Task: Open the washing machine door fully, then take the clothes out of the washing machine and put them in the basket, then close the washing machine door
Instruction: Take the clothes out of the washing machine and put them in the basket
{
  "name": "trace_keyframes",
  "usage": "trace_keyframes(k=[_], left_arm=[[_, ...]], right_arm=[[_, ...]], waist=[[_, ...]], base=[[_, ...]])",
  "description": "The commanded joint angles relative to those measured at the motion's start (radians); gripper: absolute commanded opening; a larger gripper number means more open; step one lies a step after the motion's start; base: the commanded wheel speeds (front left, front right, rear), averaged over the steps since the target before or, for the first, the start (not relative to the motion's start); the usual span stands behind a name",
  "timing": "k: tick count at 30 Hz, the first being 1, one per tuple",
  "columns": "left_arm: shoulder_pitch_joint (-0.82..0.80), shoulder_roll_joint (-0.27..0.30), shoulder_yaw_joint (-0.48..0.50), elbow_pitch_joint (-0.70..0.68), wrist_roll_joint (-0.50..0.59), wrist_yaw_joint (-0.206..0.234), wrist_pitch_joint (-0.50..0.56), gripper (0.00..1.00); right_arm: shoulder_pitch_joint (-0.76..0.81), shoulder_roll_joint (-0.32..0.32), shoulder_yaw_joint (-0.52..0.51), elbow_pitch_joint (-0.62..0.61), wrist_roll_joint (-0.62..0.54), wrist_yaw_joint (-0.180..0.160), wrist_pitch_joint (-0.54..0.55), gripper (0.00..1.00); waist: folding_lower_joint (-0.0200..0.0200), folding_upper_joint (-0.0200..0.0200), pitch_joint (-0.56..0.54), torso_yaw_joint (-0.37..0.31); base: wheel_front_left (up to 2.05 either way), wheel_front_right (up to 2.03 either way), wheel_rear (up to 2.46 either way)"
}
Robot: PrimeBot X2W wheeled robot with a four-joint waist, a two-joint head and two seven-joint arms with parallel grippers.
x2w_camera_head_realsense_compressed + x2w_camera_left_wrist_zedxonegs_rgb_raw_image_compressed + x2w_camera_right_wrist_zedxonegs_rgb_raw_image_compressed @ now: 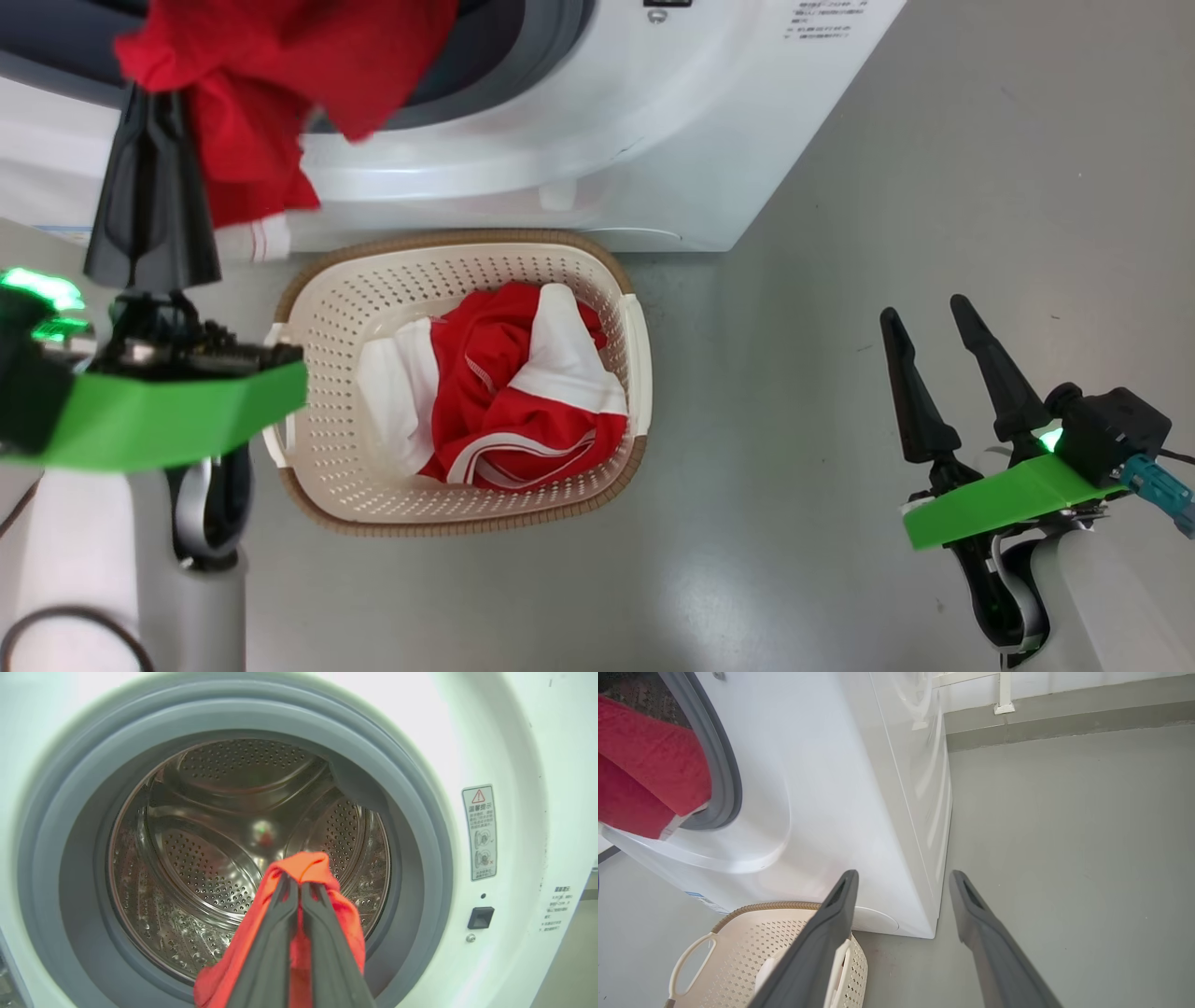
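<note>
My left gripper [154, 101] is shut on a red garment [266, 112] of the clothes, which hangs in front of the washing machine [607, 140] and above the left end of the basket [373, 289]. In the left wrist view the fingertips [286, 891] pinch the red cloth [303, 865] before the bare steel drum [205, 849]. More red and white clothes [523, 392] lie in the basket. The door is out of view; the drum's mouth stands uncovered. My right gripper [924, 313] is open and holds nothing, low on the right over the floor.
The grey rubber ring [420, 826] frames the drum. The right wrist view shows the machine's front [822, 788], the hanging garment [644, 765], the basket [738, 952] and my right gripper [903, 875] over grey floor [1064, 858]. A wall base [1064, 700] runs behind.
</note>
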Motion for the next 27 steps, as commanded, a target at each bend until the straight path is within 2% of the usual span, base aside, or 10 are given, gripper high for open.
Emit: trace_keyframes(k=[1, 10, 13, 20, 27], left_arm=[[0.029, 0.021, 0.026, -0.052, -0.004, -0.006, -0.005, 0.0], [0.09, 0.007, 0.026, -0.239, -0.003, -0.006, -0.005, 0.0], [0.113, 0.005, 0.021, -0.25, -0.009, -0.006, -0.005, 0.0], [0.163, 0.003, -0.019, -0.171, -0.045, -0.006, -0.005, 0.0], [0.18, 0.003, -0.061, 0.045, -0.064, -0.006, -0.005, 0.0]], right_arm=[[0.034, -0.006, 0.018, -0.018, -0.013, 0.005, -0.006, 1.0], [0.033, -0.01, 0.019, -0.018, -0.013, 0.005, -0.006, 1.0], [0.033, -0.011, 0.019, -0.018, -0.013, 0.005, -0.006, 1.0], [0.027, -0.009, 0.023, -0.021, -0.014, 0.005, -0.006, 1.0], [0.013, -0.001, 0.03, -0.027, -0.017, 0.005, -0.006, 1.0]], waist=[[0.0, 0.0, -0.001, 0.002], [0.0, 0.0, 0.004, 0.008], [0.0, 0.0, 0.006, 0.009], [0.0, 0.0, 0.019, 0.004], [0.0, 0.0, 0.056, -0.008]], base=[[0.0, 0.0, 0.0], [0.0, 0.0, 0.0], [0.0, 0.0, 0.0], [0.0, 0.0, 0.0], [0.0, 0.0, 0.0]])
